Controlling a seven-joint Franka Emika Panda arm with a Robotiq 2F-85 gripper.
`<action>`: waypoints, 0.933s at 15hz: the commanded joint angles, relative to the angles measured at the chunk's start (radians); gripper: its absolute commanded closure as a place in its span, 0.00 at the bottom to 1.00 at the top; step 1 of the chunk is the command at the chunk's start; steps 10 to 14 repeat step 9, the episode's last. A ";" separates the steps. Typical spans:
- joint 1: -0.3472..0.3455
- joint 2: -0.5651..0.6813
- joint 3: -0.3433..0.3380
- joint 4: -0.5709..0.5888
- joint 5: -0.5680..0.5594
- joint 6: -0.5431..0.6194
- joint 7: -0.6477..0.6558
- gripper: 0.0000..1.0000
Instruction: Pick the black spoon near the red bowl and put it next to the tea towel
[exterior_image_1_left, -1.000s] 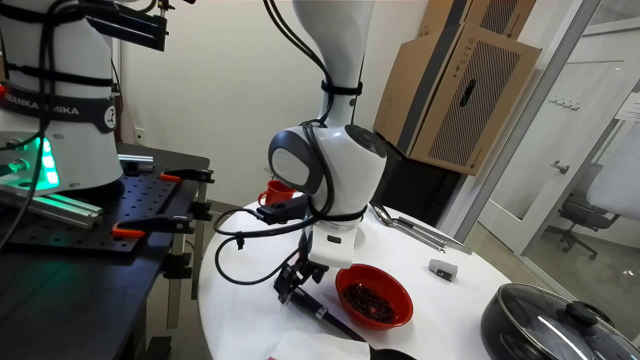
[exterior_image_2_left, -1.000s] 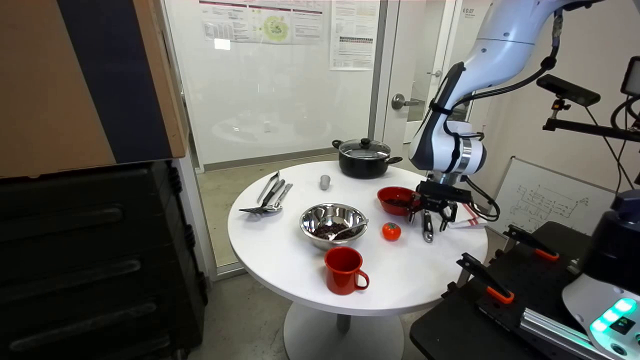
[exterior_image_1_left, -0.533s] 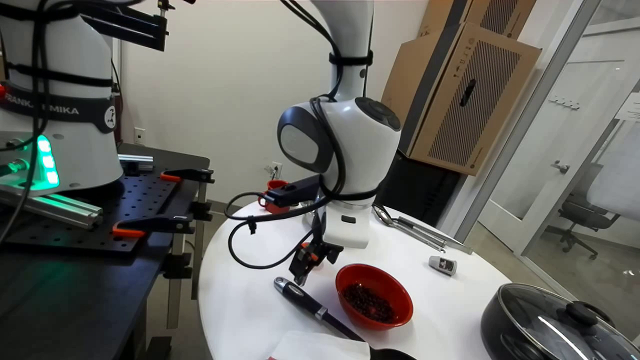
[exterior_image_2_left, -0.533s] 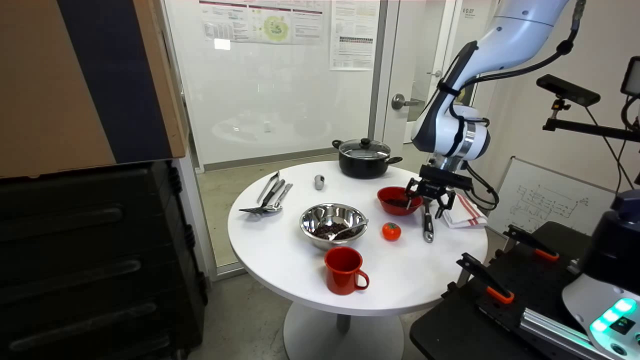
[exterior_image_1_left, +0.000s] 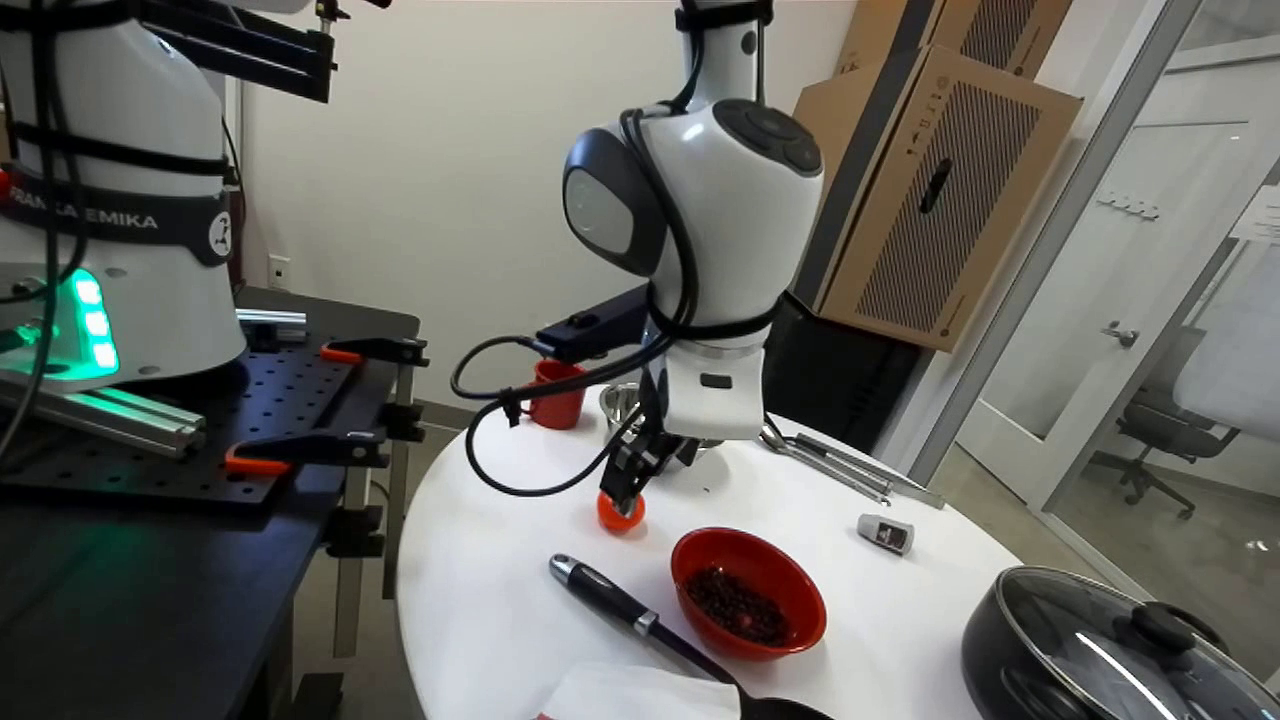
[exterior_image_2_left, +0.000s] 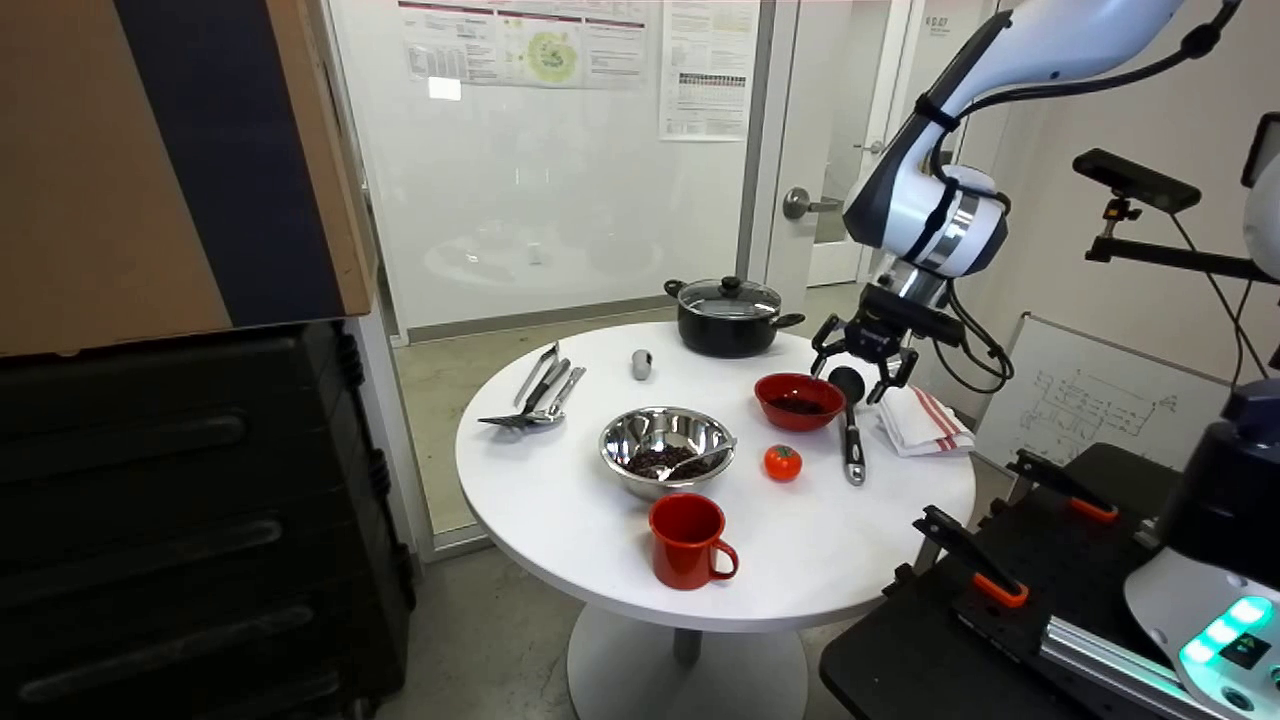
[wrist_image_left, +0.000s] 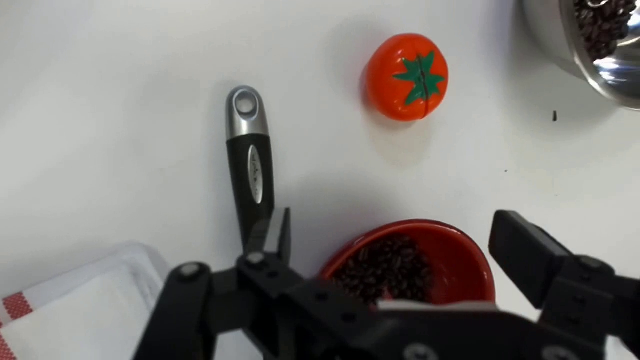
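Observation:
The black spoon lies on the white table between the red bowl and the tea towel; its handle shows in both exterior views (exterior_image_1_left: 612, 600) (exterior_image_2_left: 853, 440) and the wrist view (wrist_image_left: 251, 170). The red bowl (exterior_image_1_left: 795, 590) (exterior_image_2_left: 795, 418) (wrist_image_left: 457, 265) holds dark beans. The folded white tea towel (exterior_image_1_left: 640, 693) (exterior_image_2_left: 915, 420) (wrist_image_left: 85, 320) has red stripes and lies close beside the spoon; I cannot tell if they touch. My gripper (exterior_image_1_left: 652, 487) (exterior_image_2_left: 845, 388) (wrist_image_left: 390, 216) is open and empty, above the table. In the wrist view one finger overlaps the spoon handle.
A toy tomato (exterior_image_1_left: 621, 512) (exterior_image_2_left: 782, 462) (wrist_image_left: 407, 77) sits near the bowl. A steel bowl (exterior_image_2_left: 620, 465), red mug (exterior_image_2_left: 685, 545), lidded black pot (exterior_image_2_left: 728, 330), several utensils (exterior_image_2_left: 540, 390) and a small grey object (exterior_image_2_left: 641, 364) stand or lie on the table.
My gripper has risen from around the spoon handle, fingers apart, and tilted. The spoon stays on the table, and its head now shows. The small grey object has rolled slightly.

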 joint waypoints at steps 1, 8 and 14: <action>-0.108 -0.070 0.095 -0.044 0.059 -0.067 -0.095 0.00; -0.032 -0.037 0.026 -0.018 0.060 -0.045 -0.081 0.00; -0.029 -0.037 0.025 -0.018 0.060 -0.045 -0.081 0.00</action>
